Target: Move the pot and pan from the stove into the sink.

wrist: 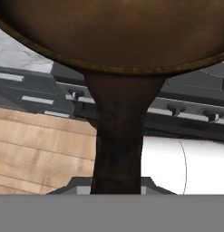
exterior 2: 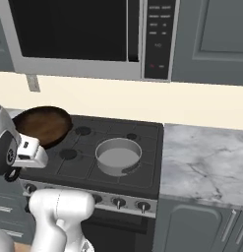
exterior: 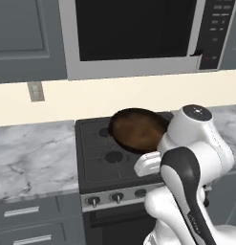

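The black pan (exterior: 136, 130) with its brownish inside hangs tilted above the left side of the stove (exterior: 98, 162), clear of the grates. My gripper (wrist: 117, 186) is shut on the pan's short handle (wrist: 118, 136), which runs straight down the hand view from the pan's rim (wrist: 109, 68). In the right base view the pan (exterior 2: 42, 125) floats over the stove's back left corner. The silver-grey pot (exterior 2: 118, 156) stands upright on the front right burner of the stove (exterior 2: 147, 142), well apart from the pan. The sink is out of view.
A microwave (exterior: 134, 28) hangs low over the cooktop, just above the raised pan. Marble counter lies left of the stove (exterior: 33, 158) and right of it (exterior 2: 206, 162). Silver knobs (exterior 2: 118, 202) line the stove's front edge. Drawers (exterior: 28, 210) sit below the left counter.
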